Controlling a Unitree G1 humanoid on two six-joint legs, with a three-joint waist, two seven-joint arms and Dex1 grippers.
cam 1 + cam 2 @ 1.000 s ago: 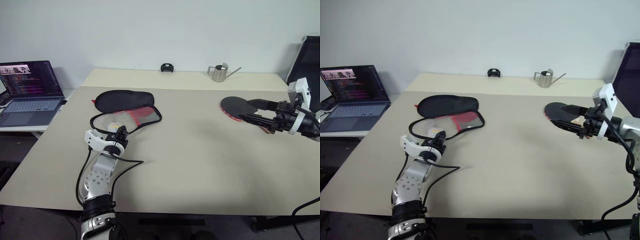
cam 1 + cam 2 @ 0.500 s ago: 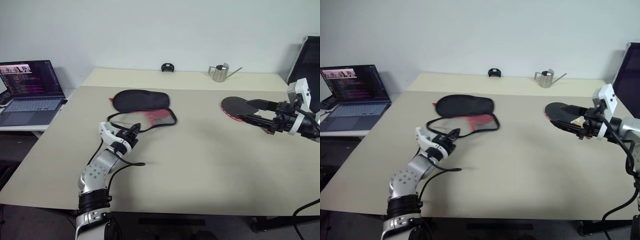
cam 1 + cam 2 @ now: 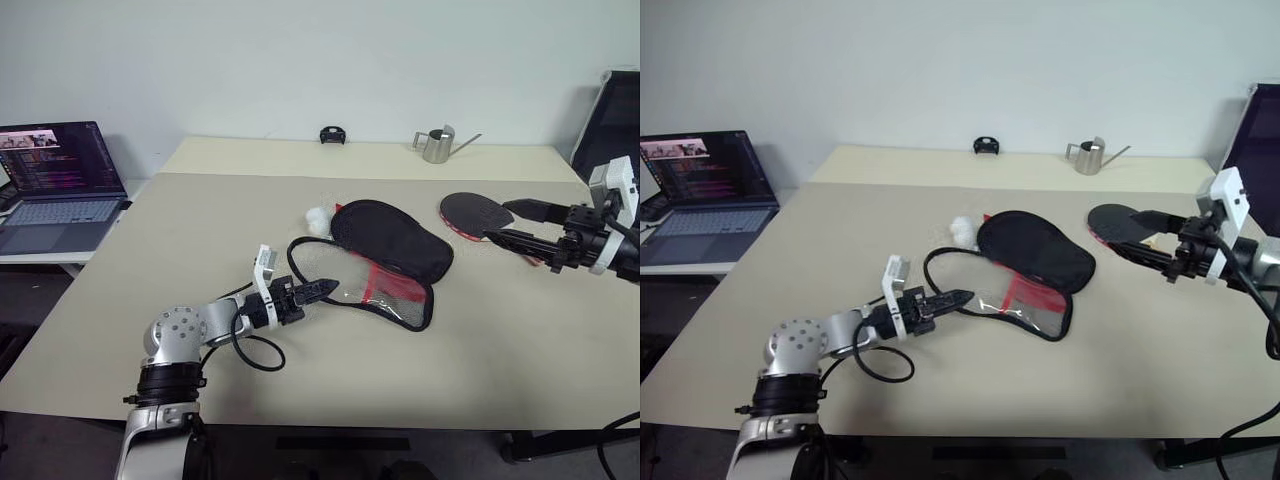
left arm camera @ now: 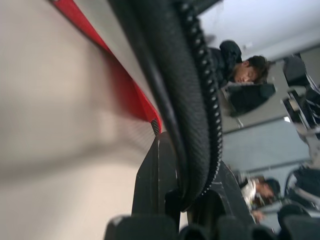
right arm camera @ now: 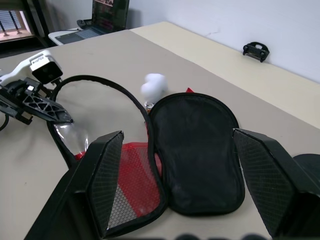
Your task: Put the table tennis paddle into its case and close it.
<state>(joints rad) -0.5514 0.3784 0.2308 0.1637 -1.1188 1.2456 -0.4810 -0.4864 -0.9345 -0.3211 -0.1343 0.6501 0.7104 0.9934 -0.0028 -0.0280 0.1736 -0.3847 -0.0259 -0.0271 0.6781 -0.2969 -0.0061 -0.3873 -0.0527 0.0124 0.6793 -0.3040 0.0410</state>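
Observation:
The case (image 3: 392, 240) lies open in the middle of the table (image 3: 180, 230), black flap folded back, red and mesh half (image 3: 385, 297) toward me. Its white ball charm (image 3: 318, 220) rests at the far-left side of it. My left gripper (image 3: 325, 288) is shut on the case's black zip rim (image 4: 195, 100) at the left end. The table tennis paddle (image 3: 472, 212) lies to the right, black face up. My right gripper (image 3: 500, 220) hovers open by the paddle and points at the case (image 5: 195, 145); nothing is between its fingers (image 5: 107, 175).
An open laptop (image 3: 60, 180) sits on a side table at the left. A small metal watering can (image 3: 437, 146) and a small black object (image 3: 331, 134) stand at the far edge. A dark chair (image 3: 615, 110) is at the right. People (image 4: 240, 70) sit in the background.
My left gripper has pulled the case rightward to the table's middle and swung it round, so the flap now lies toward the paddle. The right gripper and paddle have stayed put.

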